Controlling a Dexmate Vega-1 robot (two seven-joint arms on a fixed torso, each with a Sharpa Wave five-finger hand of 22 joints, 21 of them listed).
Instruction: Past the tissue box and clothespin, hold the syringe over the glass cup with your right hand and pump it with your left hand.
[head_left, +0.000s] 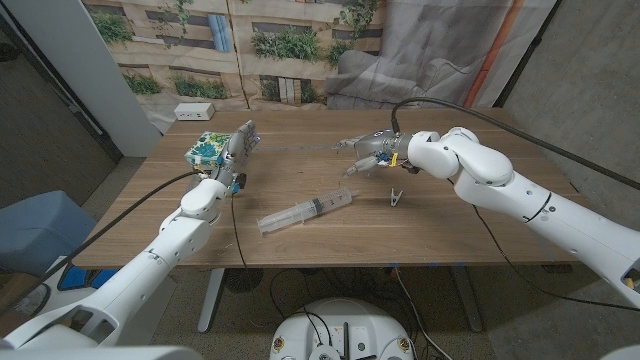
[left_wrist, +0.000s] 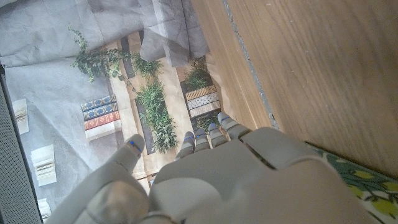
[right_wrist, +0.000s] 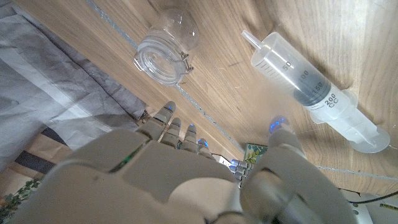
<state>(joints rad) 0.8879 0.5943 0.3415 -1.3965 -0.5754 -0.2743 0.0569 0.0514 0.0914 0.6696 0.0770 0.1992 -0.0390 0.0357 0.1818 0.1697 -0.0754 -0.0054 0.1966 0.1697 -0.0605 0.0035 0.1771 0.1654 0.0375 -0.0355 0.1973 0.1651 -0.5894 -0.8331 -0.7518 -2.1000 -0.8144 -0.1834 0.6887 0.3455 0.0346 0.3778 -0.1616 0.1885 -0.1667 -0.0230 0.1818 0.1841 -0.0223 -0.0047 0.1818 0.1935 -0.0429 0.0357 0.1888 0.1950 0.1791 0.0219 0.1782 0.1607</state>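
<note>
Syringe (head_left: 305, 212): clear plastic, lying flat on the wooden surface (head_left: 470, 235) at centre frame of the head view, nozzle toward the upper right, plunger end toward the lower left; untouched by either hand. Judged light, rigid and smooth, likely to roll or slip; best taken around the barrel near the finger flange, leaving the plunger free for pumping. Glass cup (right_wrist: 165, 46): a small clear jar resting on the surface, seen in the right wrist view just past the fingertips; in the head view it sits behind the right hand and cannot be made out. Judged fragile and easily tipped. Right hand (head_left: 372, 152): right of centre, above the syringe tip, fingers spread apart, holding nothing. Left hand (head_left: 238, 150): upper left of centre, raised, fingers extended and apart, empty, just beside the tissue box (head_left: 207, 152). Tissue box: patterned green and yellow, on the surface at upper left. Clothespin (head_left: 397, 196): small, pale, on the surface just right of the syringe nozzle, below the right hand.
</note>
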